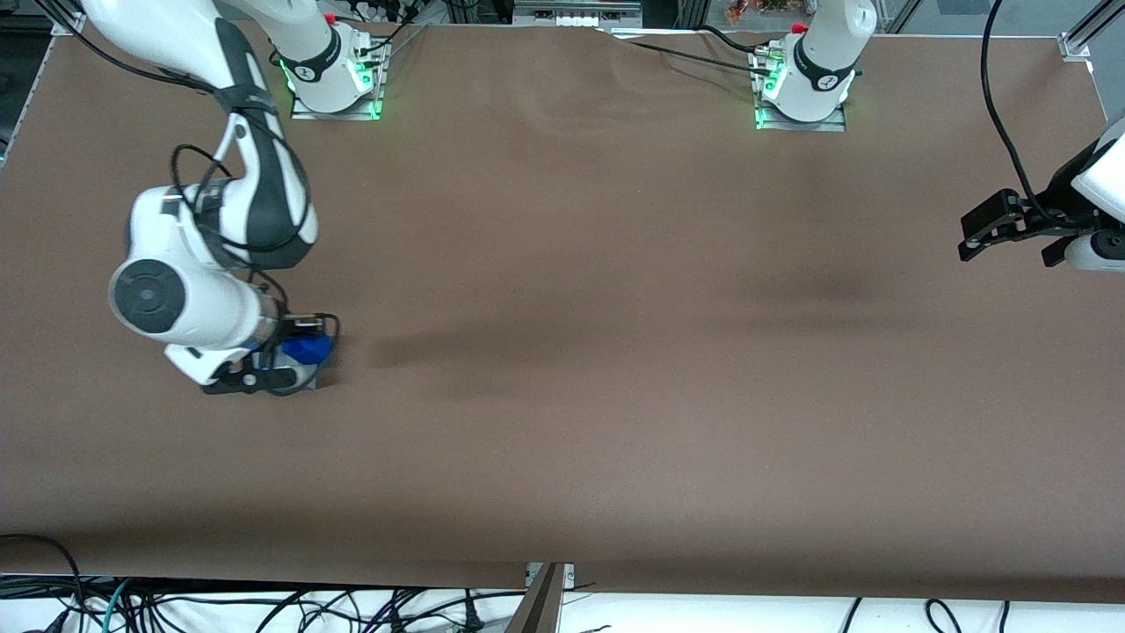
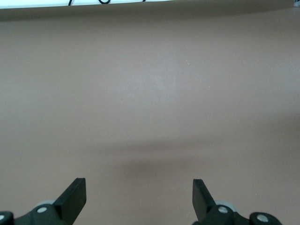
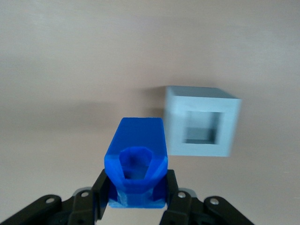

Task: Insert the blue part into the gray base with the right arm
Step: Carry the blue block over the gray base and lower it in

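Wrist view from my right arm shows my gripper (image 3: pixel 137 199) clamped on the blue part (image 3: pixel 137 161), one black finger (image 3: pixel 103 194) pressed against each of its sides. The part's hollow, many-sided end faces the camera, and its smooth body runs away from it toward the worktop (image 3: pixel 70 61). The gray base (image 3: pixel 202 121) sits on the worktop just beside the part, with its square recess open and nothing in it. The part's edge meets the base's edge in this view, but the part is not over the recess.

Front view has my right arm (image 1: pixel 220 220) bent low toward its own end of the worktop (image 1: pixel 615 308), nearer the camera than my mounting plate. My gripper (image 1: pixel 294 352) hangs well above the surface there, with the blue part (image 1: pixel 308 350) showing as a bright patch between the black fingers. My wrist and gripper cover most of the base in this view; only a sliver of gray (image 1: pixel 315 378) shows below the blue, at the gripper's lower edge. I cannot tell from here how high the part hangs above the base.
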Robot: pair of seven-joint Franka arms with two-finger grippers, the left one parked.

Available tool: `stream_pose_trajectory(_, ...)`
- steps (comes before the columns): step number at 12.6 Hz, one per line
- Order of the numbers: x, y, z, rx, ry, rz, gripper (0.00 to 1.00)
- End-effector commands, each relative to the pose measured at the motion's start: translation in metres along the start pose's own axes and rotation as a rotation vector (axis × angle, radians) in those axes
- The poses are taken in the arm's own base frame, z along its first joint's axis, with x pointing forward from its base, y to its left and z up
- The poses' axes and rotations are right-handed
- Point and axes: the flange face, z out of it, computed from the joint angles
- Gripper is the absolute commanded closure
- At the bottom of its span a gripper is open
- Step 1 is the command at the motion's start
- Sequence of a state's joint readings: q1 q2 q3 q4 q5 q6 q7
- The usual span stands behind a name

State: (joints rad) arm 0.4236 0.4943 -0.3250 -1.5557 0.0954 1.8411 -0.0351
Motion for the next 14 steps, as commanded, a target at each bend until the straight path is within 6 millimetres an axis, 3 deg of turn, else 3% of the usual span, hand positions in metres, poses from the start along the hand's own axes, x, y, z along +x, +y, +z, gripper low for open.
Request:
stream_pose_trajectory(1,-0.008,0.025,-0.001,-0.001,-0.022,-0.032,0.98)
stream_pose_trajectory(9,-0.005,0.066,0.022,-0.002,-0.048,-0.018,0.98)
stream_pose_trajectory(14,0.001,0.072,0.033,-0.005,-0.032,-0.016,0.98)
